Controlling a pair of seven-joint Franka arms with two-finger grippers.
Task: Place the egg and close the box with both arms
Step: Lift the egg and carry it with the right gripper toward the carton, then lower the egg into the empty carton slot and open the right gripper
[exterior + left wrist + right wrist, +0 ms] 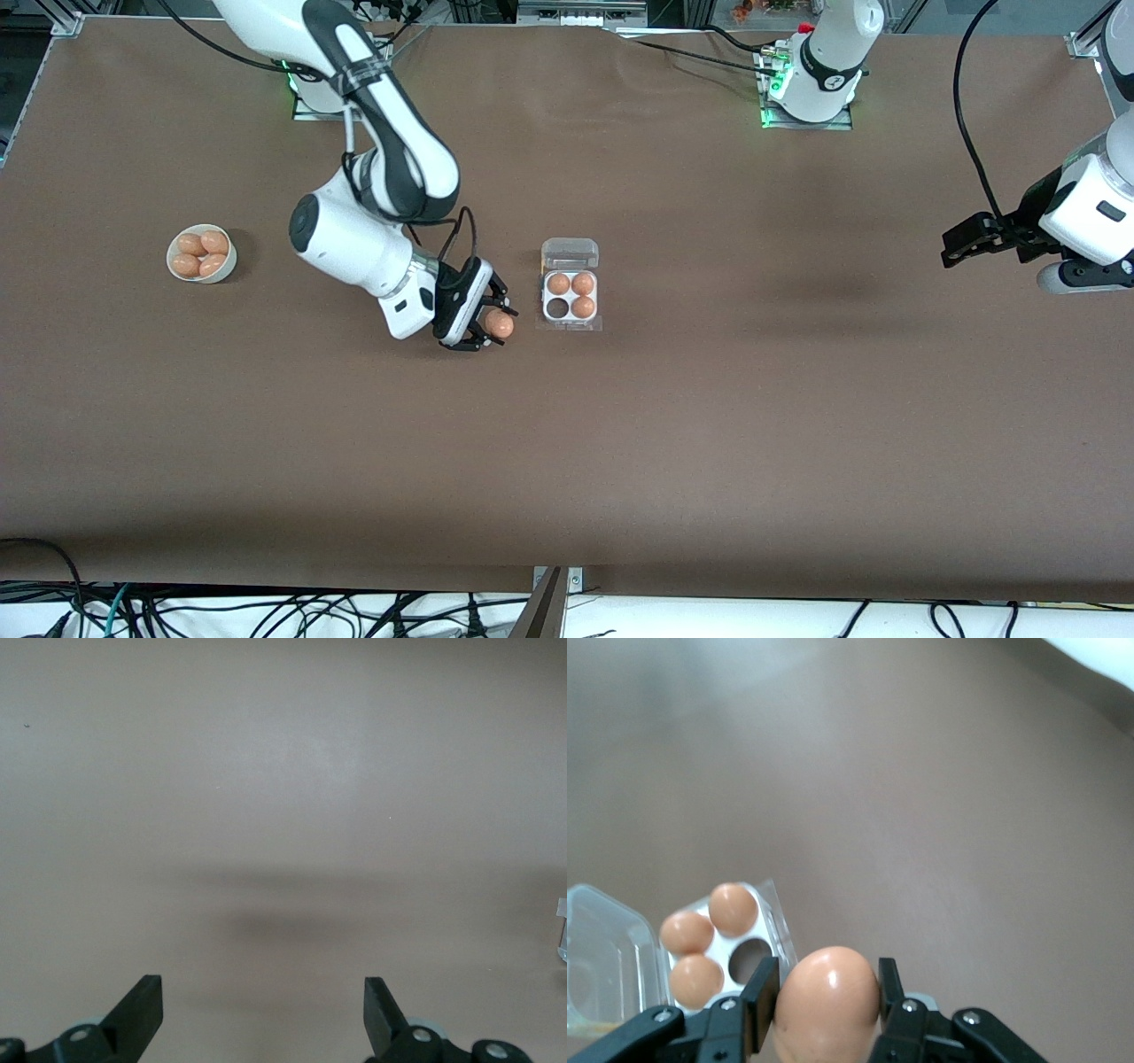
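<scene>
My right gripper point(494, 326) is shut on the orange-brown egg point(500, 325), which it holds above the table just beside the box point(570, 330) on the right arm's side. In the right wrist view the egg point(828, 1001) sits squeezed between both black fingers point(762, 1003). The box point(772, 908) lies with its clear lid point(570, 252) folded flat open; three eggs fill its cells and one cell point(557, 307) is empty. My left gripper point(961, 248) waits open at the left arm's end of the table, and in its wrist view the left gripper point(264, 1005) has only bare table between its fingers.
A round white bowl point(223, 270) with several brown eggs stands toward the right arm's end of the table. Cables hang along the table's edge nearest the camera.
</scene>
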